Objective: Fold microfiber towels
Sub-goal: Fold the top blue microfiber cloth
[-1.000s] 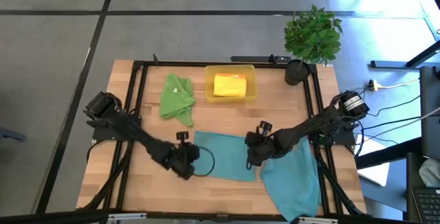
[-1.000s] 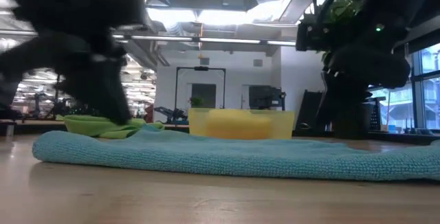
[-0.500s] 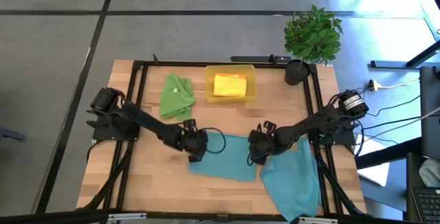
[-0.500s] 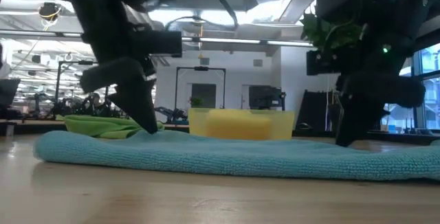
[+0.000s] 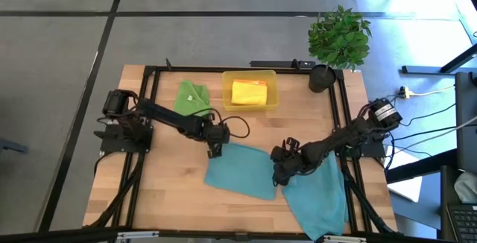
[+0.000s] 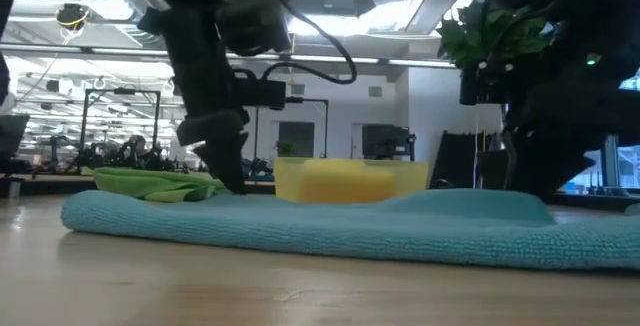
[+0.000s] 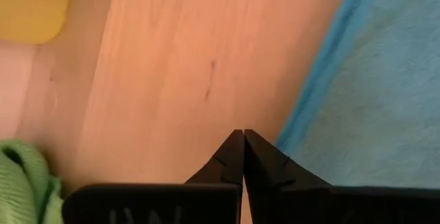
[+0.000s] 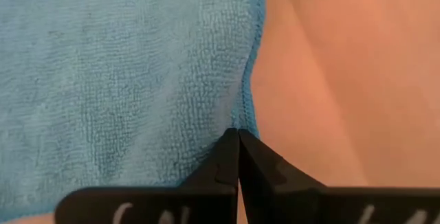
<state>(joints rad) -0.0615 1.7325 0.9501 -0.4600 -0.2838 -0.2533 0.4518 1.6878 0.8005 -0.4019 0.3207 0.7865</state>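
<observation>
— Where are the arms right now?

— Both are down at the middle teal-blue microfibre towel [image 5: 240, 168], which lies flat on the pale wooden table [image 5: 149, 191]. The left gripper [image 5: 215, 150] is at its far left corner, fingers pressed fully together. From its wrist camera the tips sit right on the towel's edge [image 7: 309, 107], but I can't tell whether any cloth is actually pinched between them.

— And the other one?

— The right gripper [image 5: 280, 174] is at the towel's right side, where it meets the second teal-blue towel [image 5: 317, 194] spread toward the table's near right corner. Its fingers are also pressed together, tips touching the stitched hem [image 8: 249, 90]. The low camera shows the cloth humped up a little near that arm [image 6: 480, 204], so it may have hold of the hem, though I can't say for sure.

— What about the other cloths?

— The green microfibre towel [image 5: 191, 101] lies crumpled at the far left of the table, just beyond the left gripper. Beside it is a translucent yellow plastic tray [image 5: 273, 94] with a folded yellow towel [image 5: 248, 92] inside.

— Anything else up there?

— A leafy green plant in a dark pot [image 5: 337, 42] stands at the far right corner.
</observation>
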